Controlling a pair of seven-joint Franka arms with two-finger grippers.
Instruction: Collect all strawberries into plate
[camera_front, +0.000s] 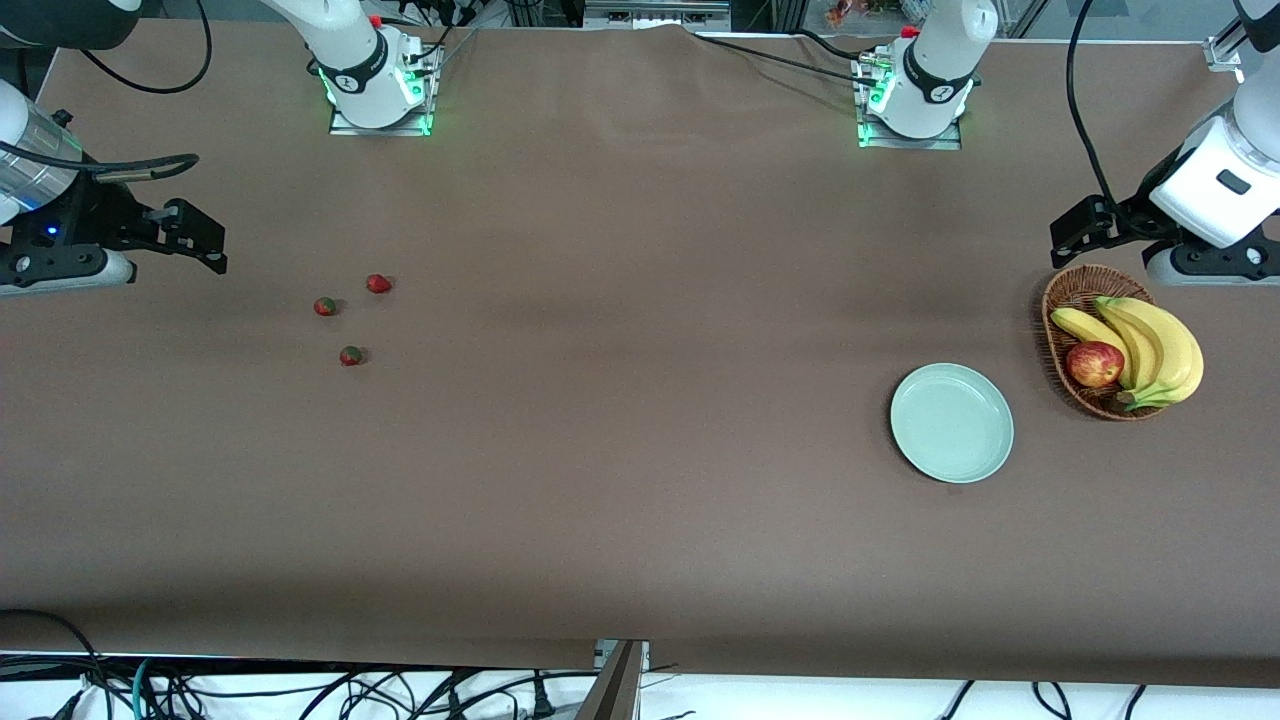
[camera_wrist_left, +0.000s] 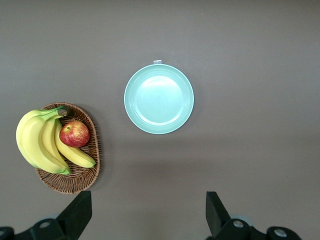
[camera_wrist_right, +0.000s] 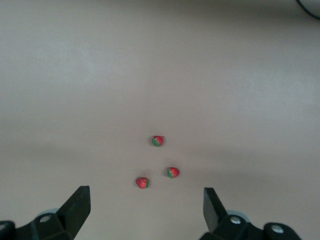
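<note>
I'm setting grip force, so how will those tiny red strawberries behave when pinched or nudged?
The tiny red strawberries look very small beside the pale mint-green round plate, so probably light. Their rounded shape suggests they may roll or skid on the smooth brown table cover and slip from a pinch.

A high front camera is facing the robots across the whole table, while each wrist camera is looking down closer, sharing the plate or the strawberries.

Strawberries well apart from plate, which sits near basket
</note>
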